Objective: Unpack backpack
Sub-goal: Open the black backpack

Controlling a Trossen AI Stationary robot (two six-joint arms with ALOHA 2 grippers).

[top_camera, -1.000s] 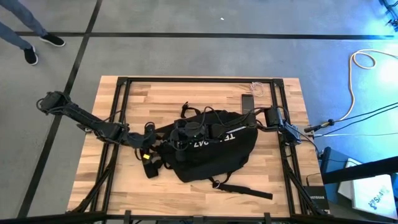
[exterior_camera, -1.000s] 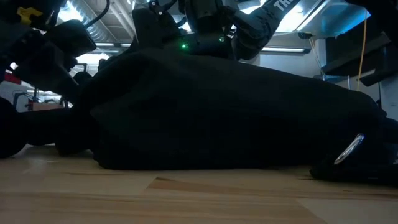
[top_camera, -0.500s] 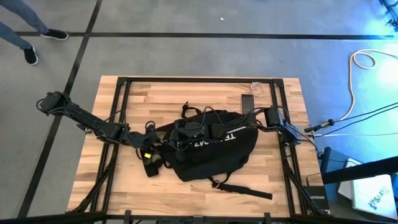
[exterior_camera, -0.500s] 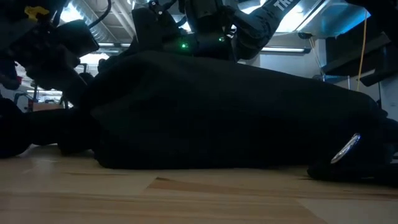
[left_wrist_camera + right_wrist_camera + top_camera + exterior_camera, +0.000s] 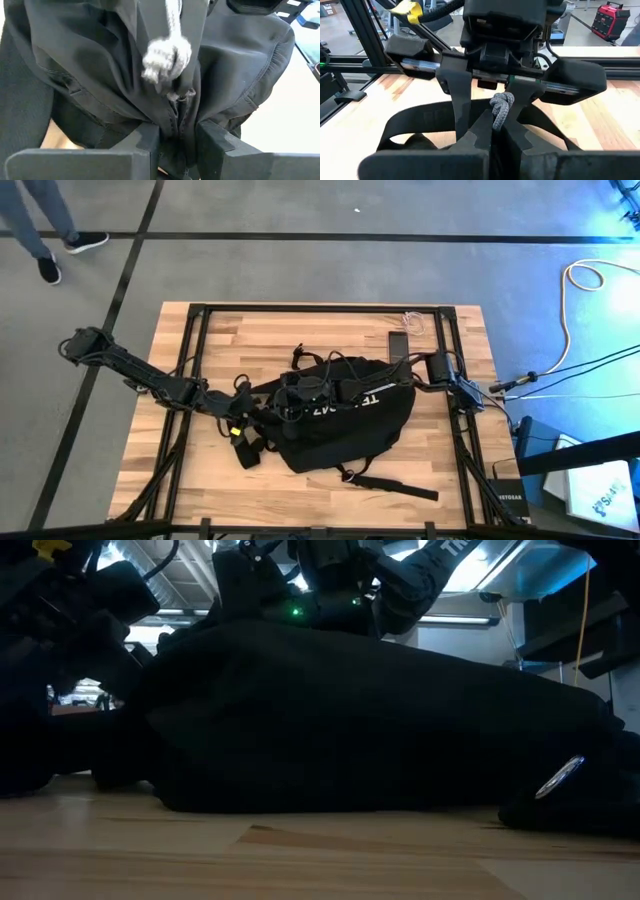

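Observation:
The black backpack (image 5: 345, 420) lies flat on the wooden table's middle and fills the low view (image 5: 380, 730). Both grippers meet at its left end. My left gripper (image 5: 268, 408) comes from the table's left and is shut on a bunched fold of black fabric (image 5: 177, 120) by the zipper. My right gripper (image 5: 288, 402) reaches across the backpack's top from the right and is shut on a grey knotted cord (image 5: 501, 106). That cord hangs at the zipper (image 5: 167, 55), straight in front of the left gripper (image 5: 490, 122). My left gripper pinches a raised fold of the backpack's fabric (image 5: 176, 131) with the zipper seam in it, between its two fingers (image 5: 148, 138). The fingers come roughly level from the table's left. The rest of the backpack lies on the table. My right gripper pinches the grey cord just beside its knot (image 5: 496, 119) between its shut fingertips (image 5: 479, 131). It comes from the table's right, over the backpack. The cord runs straight from the fingers to the knot at the zipper (image 5: 172, 20).
A flat black phone (image 5: 398, 345) and a small white cable (image 5: 412, 320) lie on the table's far right part. Loose backpack straps (image 5: 385, 483) trail toward the near edge. Black frame rails (image 5: 195, 360) run along the table's sides. A person's legs (image 5: 40, 230) stand beyond the far left corner.
My left arm's wrist has shifted a little at the backpack's left end in the low view. The backpack lies where it was, and my right arm has kept still. The person beyond the far left corner has shifted their legs a little.

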